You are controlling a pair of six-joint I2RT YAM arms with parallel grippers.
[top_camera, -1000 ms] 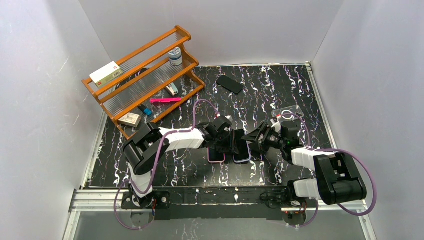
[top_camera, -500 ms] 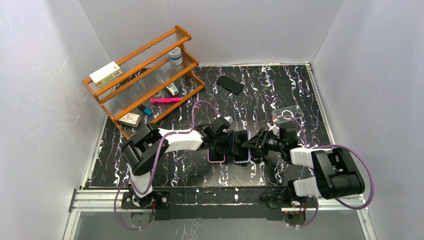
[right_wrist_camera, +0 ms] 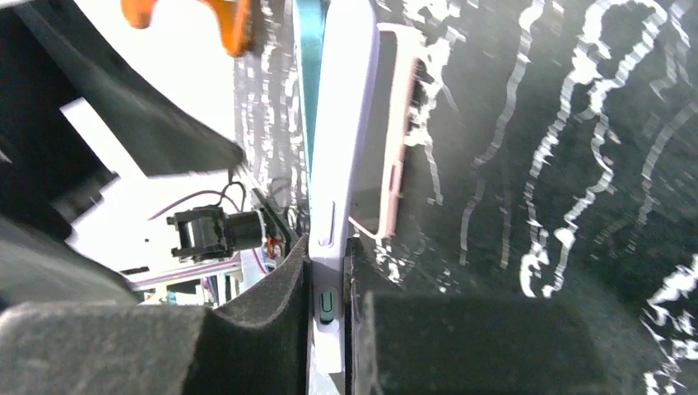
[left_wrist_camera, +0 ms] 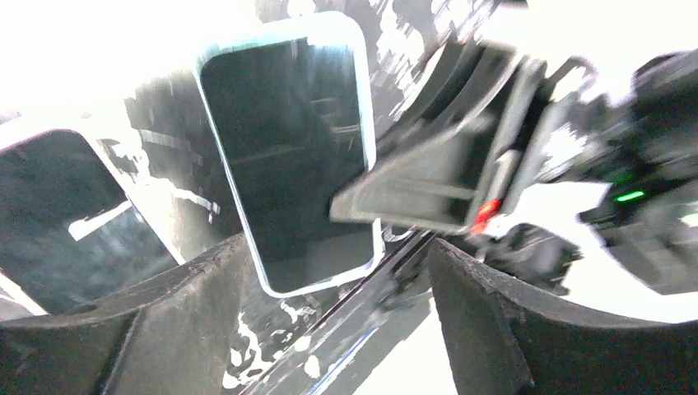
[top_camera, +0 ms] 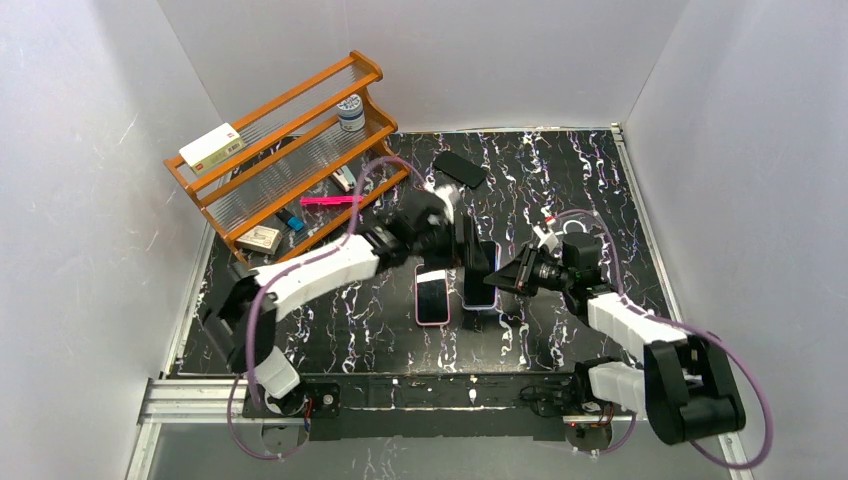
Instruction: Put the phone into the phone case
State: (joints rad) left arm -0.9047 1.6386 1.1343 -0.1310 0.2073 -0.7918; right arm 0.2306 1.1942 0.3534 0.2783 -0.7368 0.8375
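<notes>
The step in hand looks like the seating itself. The slim dark-screened phone [top_camera: 478, 292] is held tilted above the black marbled table [top_camera: 560, 180] at the centre of the overhead view, and I cannot say it is fully home in its case. In the right wrist view a pale lavender plastic case [right_wrist_camera: 342, 123] runs edge-on up the middle of the frame, with a teal strip [right_wrist_camera: 309, 74] just beside it on the left. I judge that strip to be the phone's side standing proud of the shell. Whether any corner has clicked in cannot be told.

The right gripper [right_wrist_camera: 329, 329] is clamped on this pair at the bottom centre of its own view, a pad pressed against each broad face. The left gripper [left_wrist_camera: 329, 321] stands wide apart and holds nothing. Its fingers sit in the lower corners of the left wrist view, framing the screen without appearing to touch it. A pink-rimmed phone [top_camera: 432, 296] lies flat on the table just to the left in the overhead view.

Next, I judge, the left gripper must press the proud side into the shell while the right one holds firm, without levering the phone out of that narrow pinch.
</notes>
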